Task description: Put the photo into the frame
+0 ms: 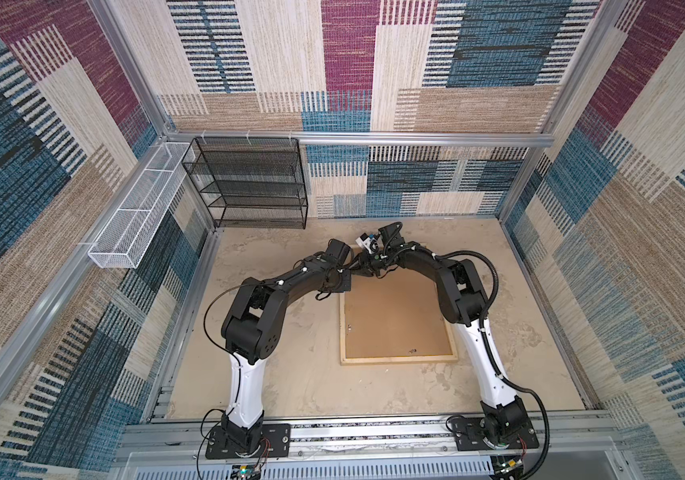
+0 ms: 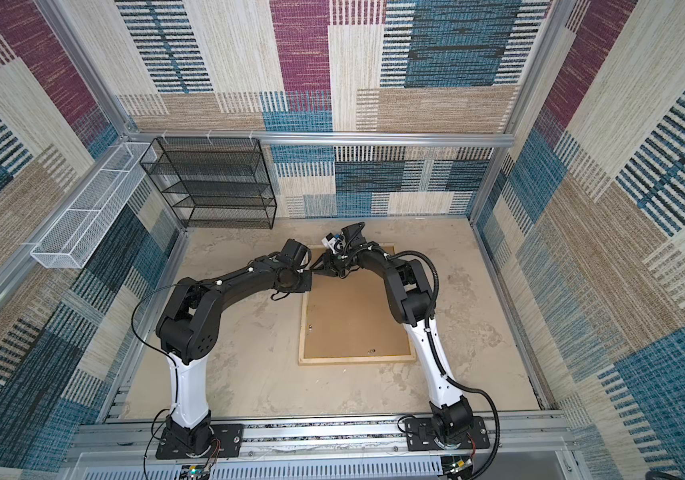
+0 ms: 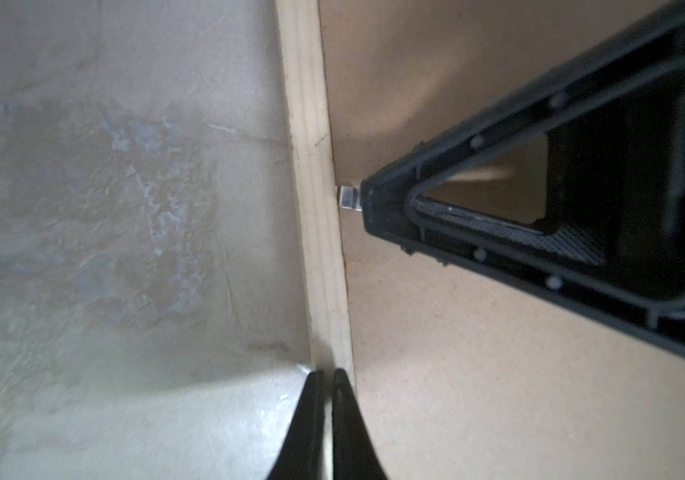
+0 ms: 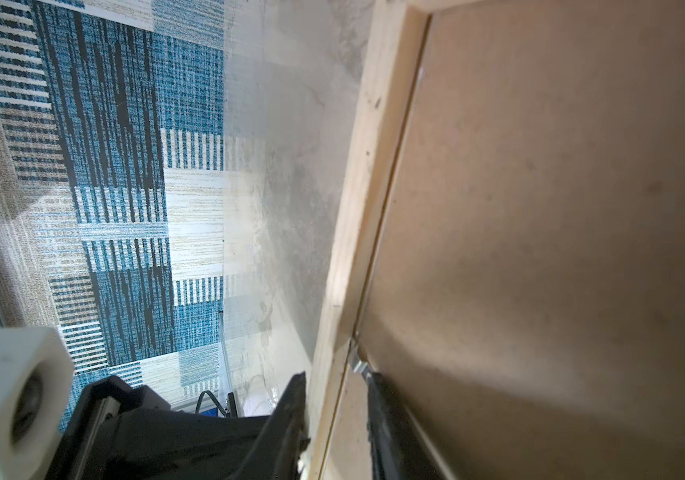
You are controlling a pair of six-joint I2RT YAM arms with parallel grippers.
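Note:
The frame lies face down on the table, a thin pale wood rectangle filled by the brown backing sheet. The photo is hidden. Both arms meet over the frame's far left part. My left gripper is shut, its tips down on the left wood bar. My right gripper has its jaws partly apart across that bar, clamping nothing. One of its fingertips touches a small metal tab at the bar's inner edge, over the backing sheet.
A black mesh shelf stands at the back left against the wall. A white wire basket hangs on the left wall rail. The sandy table runs round the frame, and patterned walls close three sides.

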